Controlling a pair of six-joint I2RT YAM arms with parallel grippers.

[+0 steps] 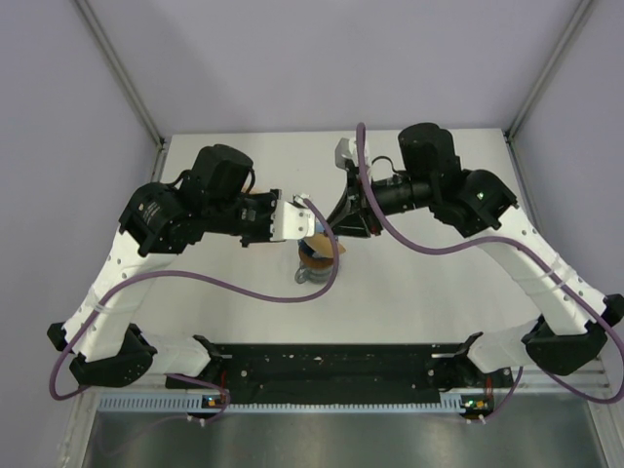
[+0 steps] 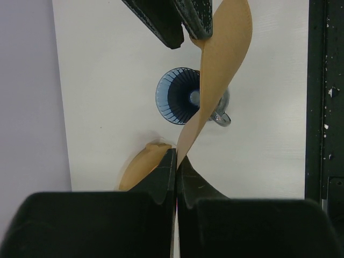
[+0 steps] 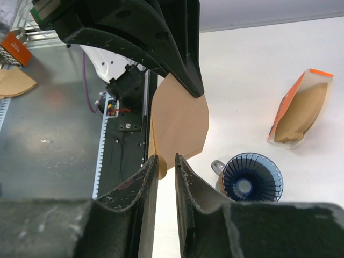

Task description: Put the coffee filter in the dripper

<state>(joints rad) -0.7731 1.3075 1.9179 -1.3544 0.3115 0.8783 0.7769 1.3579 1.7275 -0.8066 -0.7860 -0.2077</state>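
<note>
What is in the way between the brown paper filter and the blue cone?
Nothing visible is in the way. The coffee filter hangs in the air above the dripper, whose mouth is open and empty. The left claw pinches one edge of the filter; the right claw, jaws slightly apart, is at the other edge.

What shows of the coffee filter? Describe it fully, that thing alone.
The coffee filter is a single thin sheet of tan paper, fan shaped with a rounded edge, smooth and slightly twisted. It hangs in the air above the blue dripper, not yet in it. The left gripper pinches one edge, fingers shut. At the opposite edge is the right gripper, its fingers slightly apart with the paper's edge between them. It appears to touch nothing else.
</note>
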